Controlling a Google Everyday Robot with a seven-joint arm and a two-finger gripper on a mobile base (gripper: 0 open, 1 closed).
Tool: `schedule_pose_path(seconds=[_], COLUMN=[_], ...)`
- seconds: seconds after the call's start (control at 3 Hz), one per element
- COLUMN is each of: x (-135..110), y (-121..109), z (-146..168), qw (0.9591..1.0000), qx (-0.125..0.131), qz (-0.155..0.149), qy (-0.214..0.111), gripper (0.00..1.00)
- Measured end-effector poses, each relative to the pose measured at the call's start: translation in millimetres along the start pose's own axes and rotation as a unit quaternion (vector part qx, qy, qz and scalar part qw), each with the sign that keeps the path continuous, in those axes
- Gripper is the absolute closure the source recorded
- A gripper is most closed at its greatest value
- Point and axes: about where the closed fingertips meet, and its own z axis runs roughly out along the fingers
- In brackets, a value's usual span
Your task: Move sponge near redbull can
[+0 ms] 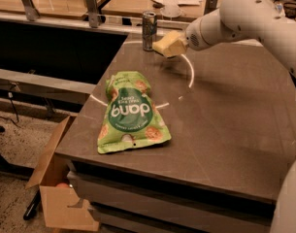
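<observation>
The hand (174,43) is opening around the sponge (163,45), clear of the desk (225,130), likely to let it go. Just beyond its tip stands the redbull can (149,30), upright and not touched. The green snack bag (130,113) lies well away.

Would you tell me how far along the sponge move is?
Done: the pale yellow soft sponge has been brought right beside the slim silver redbull can. In hand: the gripper is opening around it above the table. Left: setting it down and releasing.
</observation>
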Motion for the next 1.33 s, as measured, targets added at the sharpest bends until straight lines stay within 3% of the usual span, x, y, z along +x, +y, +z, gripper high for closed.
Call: schedule_pose_path(seconds=[0.33, 0.67, 1.0, 1.33], x=[-4.6, -8.3, -9.0, -5.1], y=[6.4, 9.6, 12.7, 10.6], z=[10.8, 23.8, 30.0, 26.8], qw=[1.0, 0.9999, 0.9997, 0.9997], qx=[-0.008, -0.014, -0.018, -0.018], qz=[-0.002, 0.001, 0.0, 0.005], qy=[0.002, 0.01, 0.015, 0.014], gripper=[0.52, 0.2, 0.0, 0.0])
